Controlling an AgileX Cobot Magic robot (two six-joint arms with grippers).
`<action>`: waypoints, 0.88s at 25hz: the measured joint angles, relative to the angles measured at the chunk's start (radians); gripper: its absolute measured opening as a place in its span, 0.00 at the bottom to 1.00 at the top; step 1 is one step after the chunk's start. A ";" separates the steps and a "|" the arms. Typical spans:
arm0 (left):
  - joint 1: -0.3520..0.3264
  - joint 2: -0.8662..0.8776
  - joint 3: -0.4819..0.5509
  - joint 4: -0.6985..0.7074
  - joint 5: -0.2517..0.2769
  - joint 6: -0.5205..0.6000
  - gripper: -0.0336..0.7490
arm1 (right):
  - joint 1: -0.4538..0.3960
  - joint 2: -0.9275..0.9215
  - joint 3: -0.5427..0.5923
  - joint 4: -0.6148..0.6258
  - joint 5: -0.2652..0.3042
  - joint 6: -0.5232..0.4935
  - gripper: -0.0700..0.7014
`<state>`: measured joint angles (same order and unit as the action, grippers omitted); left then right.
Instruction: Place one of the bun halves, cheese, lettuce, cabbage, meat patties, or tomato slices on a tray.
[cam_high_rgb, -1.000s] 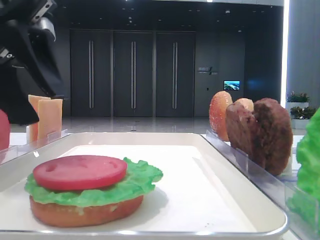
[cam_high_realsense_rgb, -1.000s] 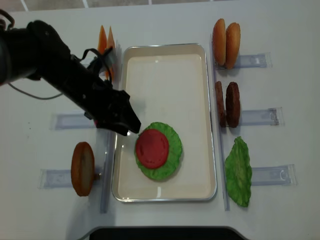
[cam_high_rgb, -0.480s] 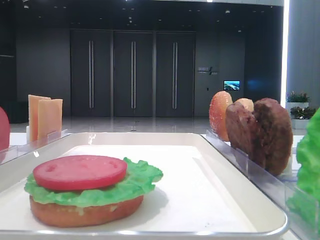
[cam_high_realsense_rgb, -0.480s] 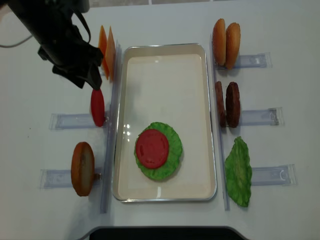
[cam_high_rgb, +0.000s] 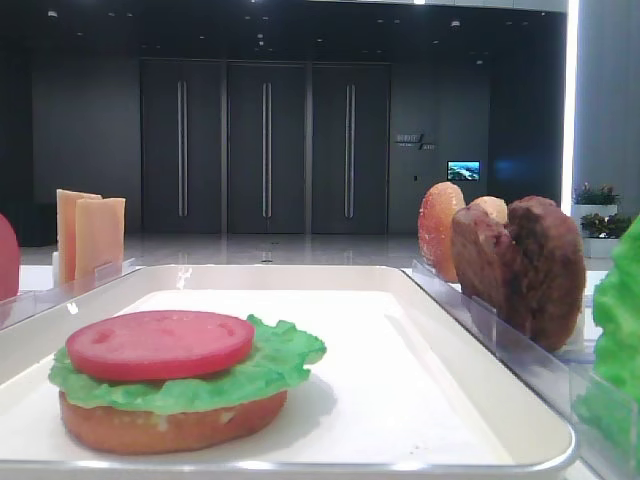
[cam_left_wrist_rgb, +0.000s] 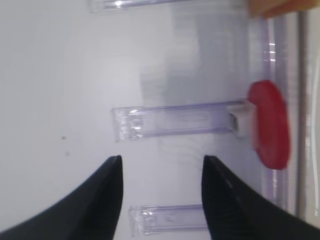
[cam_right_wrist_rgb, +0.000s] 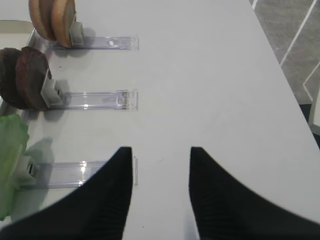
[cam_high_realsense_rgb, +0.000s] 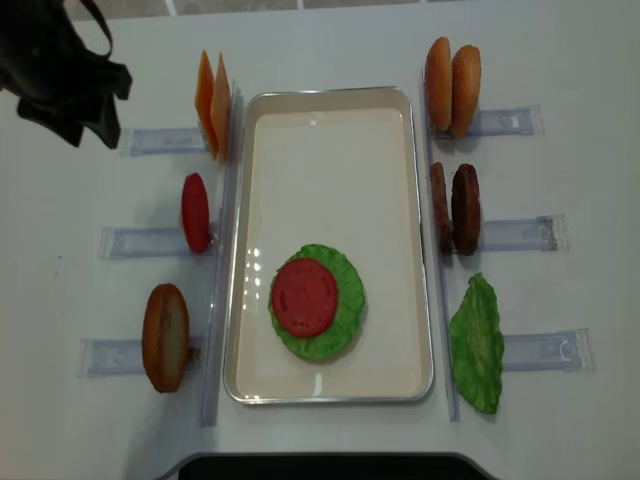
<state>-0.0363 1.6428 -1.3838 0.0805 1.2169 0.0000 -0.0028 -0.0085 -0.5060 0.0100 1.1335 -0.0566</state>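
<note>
On the white tray (cam_high_realsense_rgb: 240, 250) sits a stack: a bun half (cam_high_rgb: 170, 425), a green lettuce (cam_high_realsense_rgb: 345, 275) leaf and a red tomato slice (cam_high_realsense_rgb: 305, 297) on top. My left gripper (cam_left_wrist_rgb: 162, 162) is open and empty over the bare table, left of a second tomato slice (cam_left_wrist_rgb: 270, 125) that stands in its clear holder. From overhead the left gripper (cam_high_realsense_rgb: 85, 128) is at the far back left, well away from the tray. My right gripper (cam_right_wrist_rgb: 161, 152) is open and empty above the table, right of the meat patties (cam_right_wrist_rgb: 25, 75).
Cheese (cam_high_realsense_rgb: 211, 103) slabs and another bun half (cam_high_realsense_rgb: 165, 337) stand in holders left of the tray. Two bun halves (cam_high_realsense_rgb: 450, 72), the patties (cam_high_realsense_rgb: 454, 208) and a lettuce leaf (cam_high_realsense_rgb: 477, 343) line the right side. Clear holder rails (cam_high_realsense_rgb: 520, 235) stick outward.
My left arm has pulled back from the tray's left rim, up and away to the far back left, uncovering the tomato slice in its holder. The stack on the tray has not moved.
</note>
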 joint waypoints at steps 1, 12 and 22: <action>0.025 -0.001 0.000 0.014 0.000 0.000 0.54 | 0.000 0.000 0.000 0.000 0.000 0.000 0.44; 0.068 -0.226 0.166 0.033 0.001 0.000 0.54 | 0.000 0.000 0.000 0.000 0.000 0.000 0.44; 0.068 -0.771 0.607 -0.018 -0.073 0.012 0.54 | 0.000 0.000 0.000 0.000 0.000 0.000 0.44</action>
<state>0.0317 0.8719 -0.7764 0.0621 1.1443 0.0118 -0.0028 -0.0085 -0.5060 0.0100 1.1335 -0.0566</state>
